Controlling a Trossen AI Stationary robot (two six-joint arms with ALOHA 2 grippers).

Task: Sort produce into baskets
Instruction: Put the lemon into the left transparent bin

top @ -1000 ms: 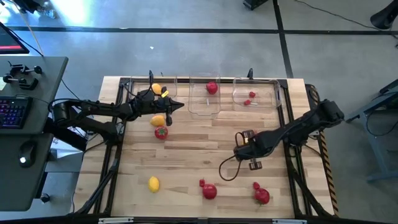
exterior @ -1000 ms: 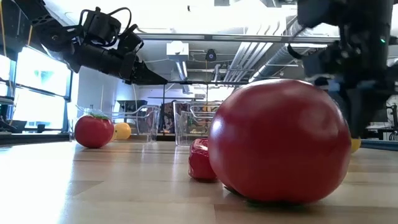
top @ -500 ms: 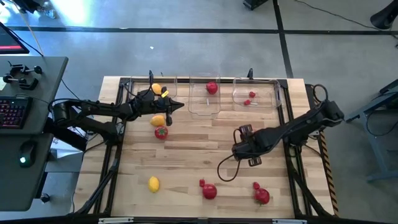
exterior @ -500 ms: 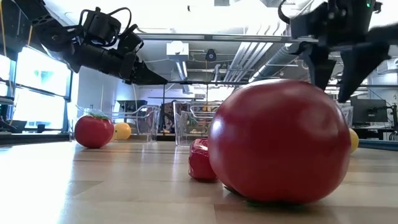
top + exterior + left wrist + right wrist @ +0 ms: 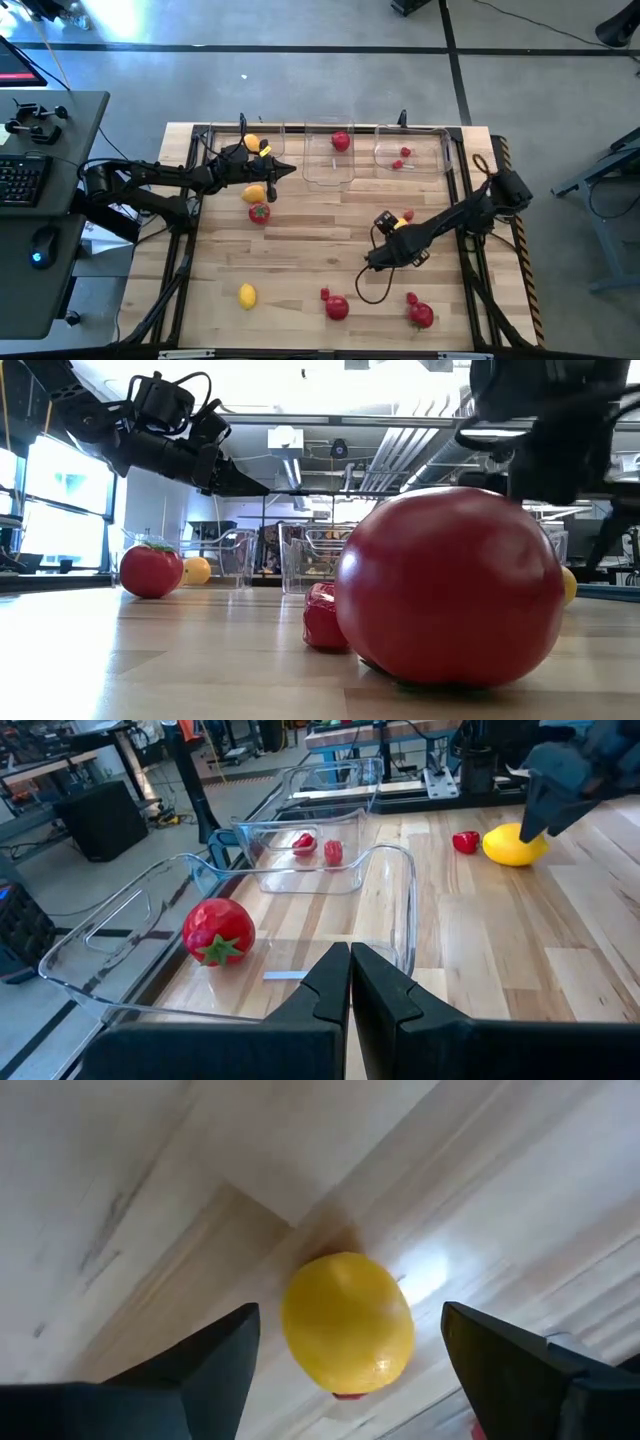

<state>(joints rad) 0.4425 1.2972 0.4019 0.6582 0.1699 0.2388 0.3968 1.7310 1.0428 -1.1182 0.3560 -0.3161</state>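
Table: we see a pale wooden plank top (image 5: 300, 250).
Far edge: we count three clear baskets (image 5: 328, 153) in a row.
Loose produce: we see lemons (image 5: 247, 295), a tomato (image 5: 259, 212), round red fruits (image 5: 337, 307) and small berries (image 5: 412, 298) scattered around.

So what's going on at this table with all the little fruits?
Two robot arms are sorting toy fruit into three clear bins along the table's far edge. The right gripper is open above a yellow lemon lying on the wooden table, not gripping it. The left gripper, shut and empty, waits by the middle bin, which holds a red tomato. Several fruits lie loose on the table.
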